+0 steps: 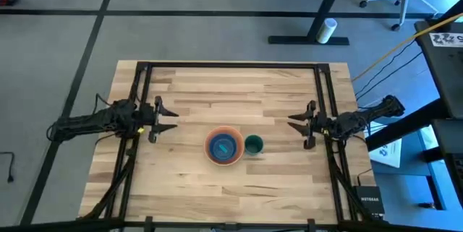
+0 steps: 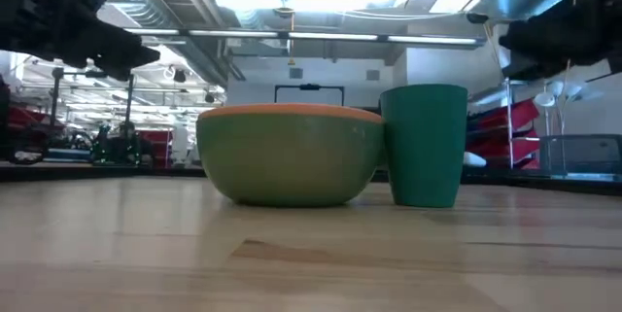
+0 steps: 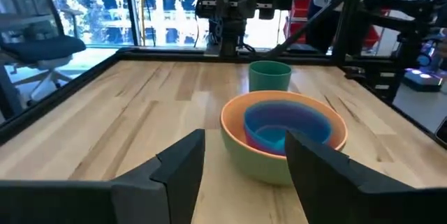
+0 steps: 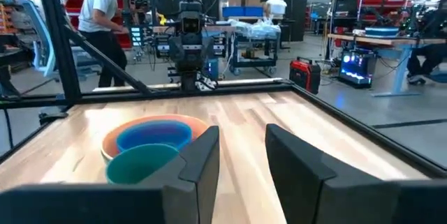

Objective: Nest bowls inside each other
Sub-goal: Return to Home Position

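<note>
**Bowls stacked, both arms off to the sides**

Left wrist view: the left gripper shows its two dark fingers large in the foreground, spread wide with nothing held. Past them on the table sits the stack. The green bowl is outermost, the orange bowl sits inside it, and the blue bowl shows at the centre. Any bowl between orange and blue is too thinly seen to tell. The teal cup stands upright just beyond the stack.

Right wrist view: the right gripper has its fingers parted by a narrower gap, also empty. From here the teal cup is nearest, with the stack behind it.

High view: the stack lies mid-table with the teal cup just beside it on the right arm's side. The left gripper hangs well apart from the stack. The right gripper is nearer the cup but clear of it.

Low view: the green bowl and the teal cup stand side by side, so close that I cannot tell whether they touch. The arms are dark shapes in the upper corners, off the table.

To go home well, each arm should probably rise before drawing back, with no low sweep across the middle. The right arm needs the most care, since the tall cup looks light and would likely tip if clipped. The fingers have nothing to close on.
</note>
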You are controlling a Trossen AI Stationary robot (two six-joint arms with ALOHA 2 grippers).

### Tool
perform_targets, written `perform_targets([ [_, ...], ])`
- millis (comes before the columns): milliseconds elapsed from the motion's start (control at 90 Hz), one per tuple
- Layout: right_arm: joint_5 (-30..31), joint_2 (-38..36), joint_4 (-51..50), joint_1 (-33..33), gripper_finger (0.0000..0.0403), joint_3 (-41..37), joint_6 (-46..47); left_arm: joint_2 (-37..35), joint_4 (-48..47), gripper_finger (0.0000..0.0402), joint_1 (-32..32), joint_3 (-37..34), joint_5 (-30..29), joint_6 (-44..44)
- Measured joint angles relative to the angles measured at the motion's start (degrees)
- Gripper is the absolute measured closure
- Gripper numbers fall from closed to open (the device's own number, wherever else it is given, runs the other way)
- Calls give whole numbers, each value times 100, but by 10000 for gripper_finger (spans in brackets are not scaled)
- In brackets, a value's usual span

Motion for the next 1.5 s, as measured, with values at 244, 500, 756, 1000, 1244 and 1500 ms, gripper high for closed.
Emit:
perform_targets([
  [244,-821,109,-20,1,299,0,234,0,62,219,-120,0,1062,291],
  [500,-1306,107,-33,0,299,0,209,0,92,219,-117,0,1916,468],
  [756,-1192,109,-61,2,299,0,213,0,89,219,-46,-2,1797,503],
  [1000,-1252,108,-63,2,299,0,214,0,5,219,91,-2,227,226],
  [1244,-90,107,2,2,299,0,189,0,-7,219,153,-2,-20,280],
  [1500,-1512,107,-13,0,299,0,240,0,-9,219,153,-2,-20,275],
])
